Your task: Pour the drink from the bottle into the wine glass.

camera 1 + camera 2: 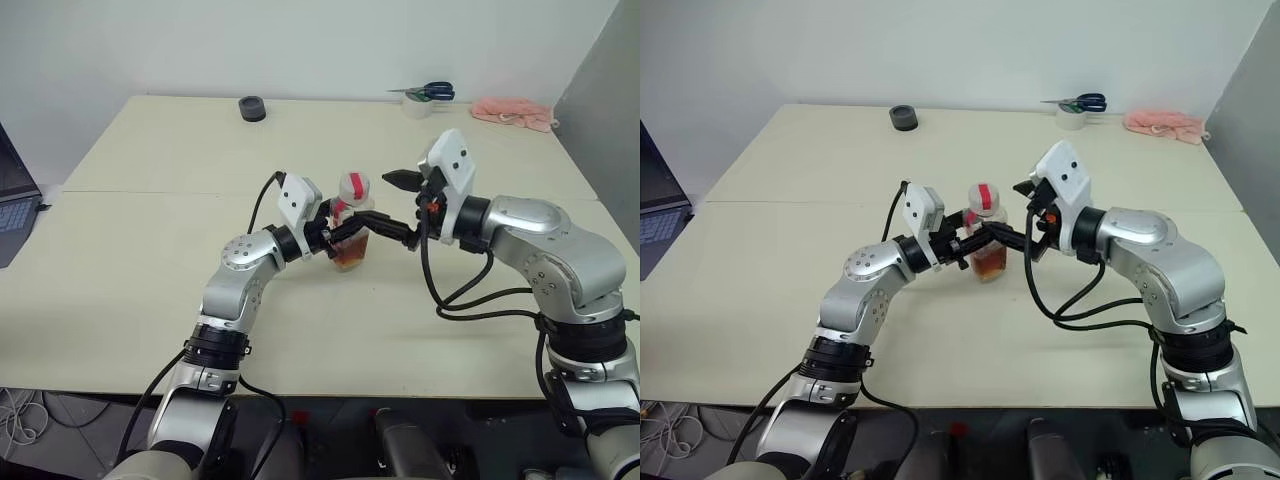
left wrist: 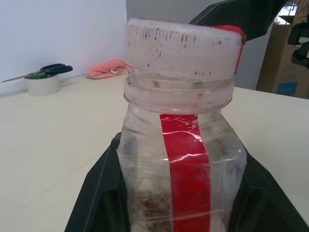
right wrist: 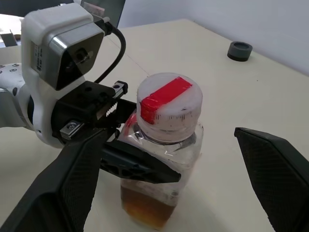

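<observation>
The bottle [image 1: 351, 228] stands upright on the table [image 1: 150, 250], clear plastic with a red label strip and a red-and-white cap [image 3: 170, 105]. The amber drink [image 3: 147, 205] fills its lowest part. My left gripper [image 1: 345, 233] is shut on the bottle's body from the left, its black fingers [image 2: 99, 193] on either side. My right gripper [image 1: 400, 207] is open just right of the cap, its fingers [image 3: 270, 164] spread wide of the bottle and clear of it. The wine glass is out of view.
At the table's far edge sit a small black round object [image 1: 253, 108], a tape roll with blue-handled scissors on it [image 1: 421, 98] and a pink cloth [image 1: 513, 112]. A laptop [image 1: 12, 205] lies at the left edge.
</observation>
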`<state>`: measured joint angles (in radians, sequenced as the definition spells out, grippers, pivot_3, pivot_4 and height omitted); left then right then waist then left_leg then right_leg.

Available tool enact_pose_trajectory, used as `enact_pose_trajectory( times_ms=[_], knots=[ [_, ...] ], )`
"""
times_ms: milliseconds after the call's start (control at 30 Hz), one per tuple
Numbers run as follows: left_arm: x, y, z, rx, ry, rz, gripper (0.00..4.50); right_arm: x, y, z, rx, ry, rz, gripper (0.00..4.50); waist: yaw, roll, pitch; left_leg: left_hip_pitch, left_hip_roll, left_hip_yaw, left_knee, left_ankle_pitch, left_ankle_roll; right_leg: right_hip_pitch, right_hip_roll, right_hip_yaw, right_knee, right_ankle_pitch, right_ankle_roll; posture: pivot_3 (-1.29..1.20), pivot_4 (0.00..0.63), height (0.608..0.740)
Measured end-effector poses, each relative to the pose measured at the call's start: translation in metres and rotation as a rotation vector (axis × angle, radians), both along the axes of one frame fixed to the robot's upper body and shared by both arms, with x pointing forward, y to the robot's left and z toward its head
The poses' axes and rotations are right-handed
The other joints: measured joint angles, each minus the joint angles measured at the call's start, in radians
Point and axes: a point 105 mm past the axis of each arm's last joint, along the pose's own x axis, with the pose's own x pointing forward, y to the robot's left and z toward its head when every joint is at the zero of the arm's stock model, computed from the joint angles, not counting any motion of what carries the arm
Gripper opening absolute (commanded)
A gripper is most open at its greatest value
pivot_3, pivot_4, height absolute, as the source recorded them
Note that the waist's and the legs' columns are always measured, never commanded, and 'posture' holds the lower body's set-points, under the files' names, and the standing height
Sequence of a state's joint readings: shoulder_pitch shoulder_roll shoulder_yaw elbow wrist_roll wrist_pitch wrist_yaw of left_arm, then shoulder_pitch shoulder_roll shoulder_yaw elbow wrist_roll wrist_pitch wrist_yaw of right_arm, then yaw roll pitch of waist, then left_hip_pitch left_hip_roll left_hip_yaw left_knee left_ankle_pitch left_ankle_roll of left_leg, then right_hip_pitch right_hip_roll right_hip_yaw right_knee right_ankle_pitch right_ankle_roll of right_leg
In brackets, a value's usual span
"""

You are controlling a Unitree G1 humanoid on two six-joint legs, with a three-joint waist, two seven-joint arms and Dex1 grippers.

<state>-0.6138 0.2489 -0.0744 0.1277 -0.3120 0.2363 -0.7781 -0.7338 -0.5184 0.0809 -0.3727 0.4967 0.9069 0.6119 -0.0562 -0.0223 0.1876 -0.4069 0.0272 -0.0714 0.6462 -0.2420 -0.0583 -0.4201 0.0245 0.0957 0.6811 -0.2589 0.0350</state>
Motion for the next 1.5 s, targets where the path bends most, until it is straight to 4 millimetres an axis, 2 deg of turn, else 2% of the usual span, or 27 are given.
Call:
enact_pose_trajectory(
  times_ms=[333,567,667,867,1033,1200,1333,1400,1500],
  knots=[
    [0.0,0.0,0.0,-0.002,-0.002,-0.001,1.82,0.009,0.013,0.011,0.102,-0.018,-0.055,4.5,0.0,0.0,0.0,0.0,0.0,0.0,0.0,0.0,0.0,0.0,0.0,0.0,0.0,0.0,0.0,0.0,0.15,0.74],
    [0.0,-0.001,0.0,-0.004,-0.003,-0.002,1.82,0.015,0.018,0.005,0.116,0.008,-0.092,4.5,0.0,0.0,0.0,0.0,0.0,0.0,0.0,0.0,0.0,0.0,0.0,0.0,0.0,0.0,0.0,0.0,0.15,0.74],
    [0.0,-0.001,0.0,-0.004,-0.003,-0.001,1.82,0.017,0.019,0.002,0.118,0.018,-0.097,3.93,0.0,0.0,0.0,0.0,0.0,0.0,0.0,0.0,0.0,0.0,0.0,0.0,0.0,0.0,0.0,0.0,0.15,0.74],
    [0.0,0.0,0.001,-0.004,-0.004,0.002,1.82,0.016,0.026,0.003,0.127,0.025,-0.076,1.82,0.0,0.0,0.0,0.0,0.0,0.0,0.0,0.0,0.0,0.0,0.0,0.0,0.0,0.0,0.0,0.0,0.15,0.74],
    [0.0,0.0,0.0,-0.001,-0.004,0.003,1.82,0.015,0.027,0.005,0.146,0.034,-0.068,1.82,0.0,0.0,0.0,0.0,0.0,0.0,0.0,0.0,0.0,0.0,0.0,0.0,0.0,0.0,0.0,0.0,0.15,0.74],
    [0.0,0.001,-0.001,-0.001,-0.002,0.004,1.82,0.009,0.027,0.021,0.197,0.022,-0.007,1.72,0.0,0.0,0.0,0.0,0.0,0.0,0.0,0.0,0.0,0.0,0.0,0.0,0.0,0.0,0.0,0.0,0.15,0.74],
    [0.0,0.001,-0.001,0.0,-0.002,0.004,1.82,0.006,0.018,0.036,0.255,0.013,0.016,1.72,0.0,0.0,0.0,0.0,0.0,0.0,0.0,0.0,0.0,0.0,0.0,0.0,0.0,0.0,0.0,0.0,0.15,0.74],
    [0.0,0.001,-0.001,0.001,-0.002,0.004,1.82,0.009,0.007,0.049,0.285,-0.022,-0.028,1.72,0.0,0.0,0.0,0.0,0.0,0.0,0.0,0.0,0.0,0.0,0.0,0.0,0.0,0.0,0.0,0.0,0.15,0.74],
    [0.0,0.001,-0.001,0.004,-0.003,0.005,1.82,0.026,-0.033,0.051,0.305,-0.057,-0.23,1.72,0.001,0.0,0.0,0.0,0.0,0.0,0.0,0.0,0.0,0.0,0.0,0.0,0.0,0.0,0.0,0.0,0.15,0.74]
  ],
)
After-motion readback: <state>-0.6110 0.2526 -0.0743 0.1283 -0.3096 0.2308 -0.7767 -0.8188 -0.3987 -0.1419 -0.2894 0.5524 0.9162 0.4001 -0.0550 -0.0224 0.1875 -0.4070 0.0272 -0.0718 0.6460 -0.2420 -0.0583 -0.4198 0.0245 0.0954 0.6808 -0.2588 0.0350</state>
